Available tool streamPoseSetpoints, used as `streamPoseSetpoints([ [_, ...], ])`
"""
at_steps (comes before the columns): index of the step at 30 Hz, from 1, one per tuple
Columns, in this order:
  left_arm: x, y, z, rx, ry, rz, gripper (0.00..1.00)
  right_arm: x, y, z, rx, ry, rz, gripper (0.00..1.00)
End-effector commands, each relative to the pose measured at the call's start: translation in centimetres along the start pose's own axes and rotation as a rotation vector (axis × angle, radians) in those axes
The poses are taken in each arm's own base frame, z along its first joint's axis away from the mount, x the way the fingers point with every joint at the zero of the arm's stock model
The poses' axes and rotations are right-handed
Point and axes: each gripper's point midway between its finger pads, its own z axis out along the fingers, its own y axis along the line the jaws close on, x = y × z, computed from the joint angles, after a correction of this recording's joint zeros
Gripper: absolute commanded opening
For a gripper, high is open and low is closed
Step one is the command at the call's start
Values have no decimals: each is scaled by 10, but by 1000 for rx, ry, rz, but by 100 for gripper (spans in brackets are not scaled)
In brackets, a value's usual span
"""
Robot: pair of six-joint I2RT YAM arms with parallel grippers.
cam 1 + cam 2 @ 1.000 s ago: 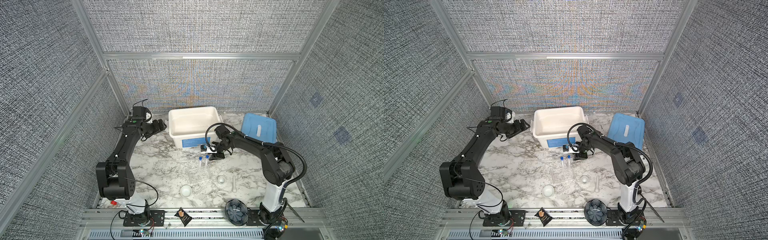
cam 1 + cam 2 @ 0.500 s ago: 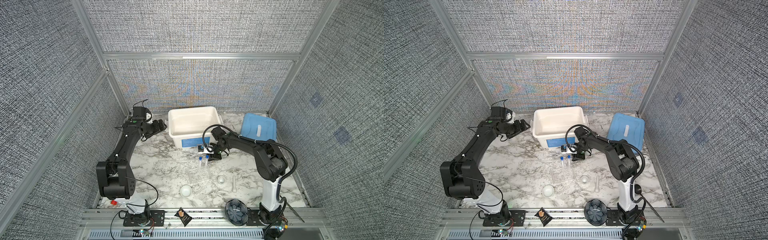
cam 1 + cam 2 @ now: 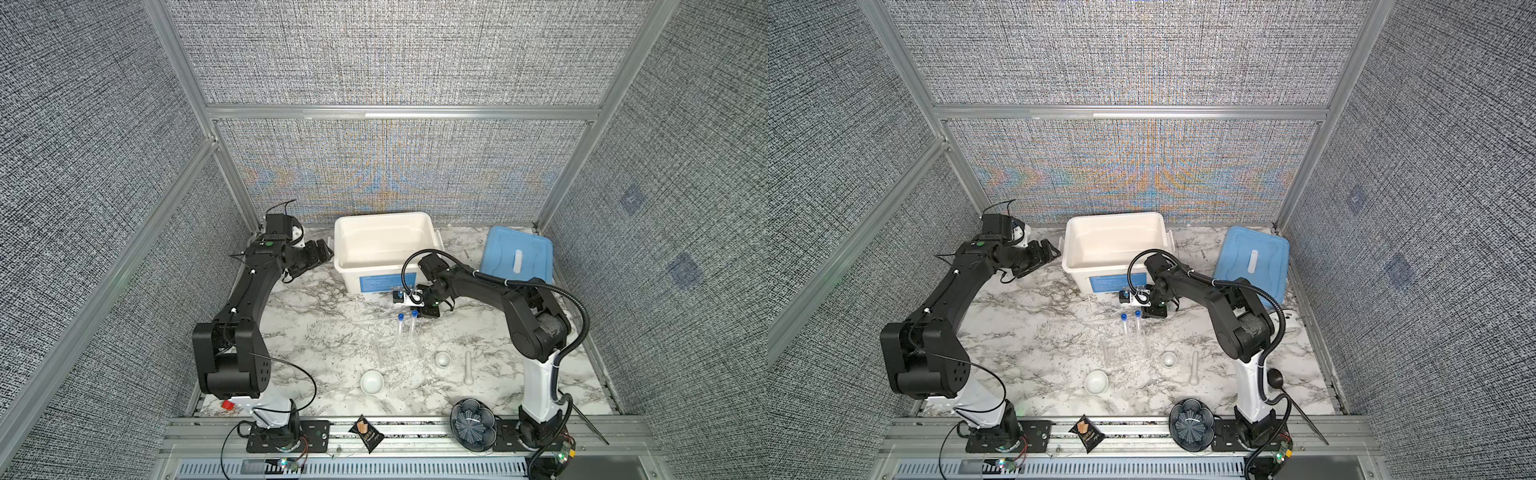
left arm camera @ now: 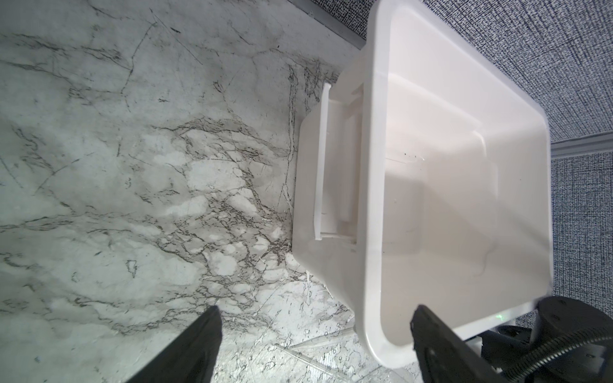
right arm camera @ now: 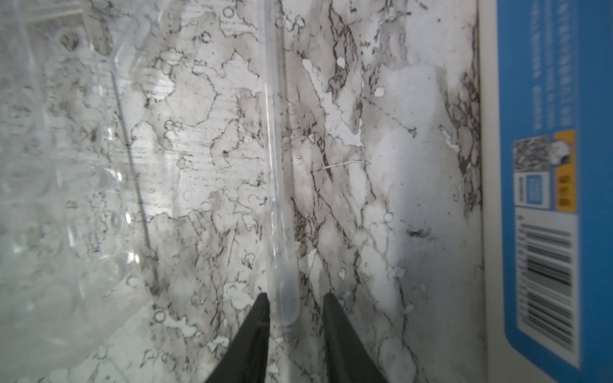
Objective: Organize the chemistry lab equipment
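A clear dropper (image 5: 277, 165) lies on the marble table beside the white bin. My right gripper (image 5: 296, 295) is open, its jaws narrow around the dropper's bulb. One finger touches the bulb and a small gap shows at the other. In both top views this gripper (image 3: 426, 312) is low, just behind two blue-capped tubes (image 3: 401, 328) (image 3: 1124, 318) standing in the clear rack (image 3: 399, 353). Two white dishes (image 3: 372, 381) (image 3: 443, 359) and a white pestle (image 3: 468, 368) lie nearer the front. My left gripper (image 4: 315, 310) (image 3: 322, 254) hangs open and holds nothing, at the bin's left end.
The white bin (image 3: 386, 220) stands at the back with a blue label facing forward. Its blue lid (image 3: 517, 259) lies at the back right. A dark blue bowl (image 3: 473, 424) and a black packet (image 3: 368, 432) rest on the front rail.
My right gripper's jaws have drawn closer together around the dropper's bulb, and the right arm has shifted slightly left. The left arm has not moved.
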Motion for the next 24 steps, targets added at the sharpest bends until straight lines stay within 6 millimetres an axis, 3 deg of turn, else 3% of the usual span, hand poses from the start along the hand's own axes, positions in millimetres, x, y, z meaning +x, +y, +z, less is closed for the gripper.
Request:
streamPoseSetpoints([
  [1, -6, -4, -3, 18, -22, 9, 90, 16, 29, 5, -119, 61, 35, 34],
  [8, -5, -3, -3, 10, -20, 14, 90, 19, 31, 5, -130, 73, 36, 35],
  [17, -3, 0, -1, 1, -13, 18, 90, 21, 36, 7, -158, 81, 42, 42],
  [24, -4, 1, 1, -3, -5, 24, 90, 24, 36, 9, -157, 96, 41, 39],
])
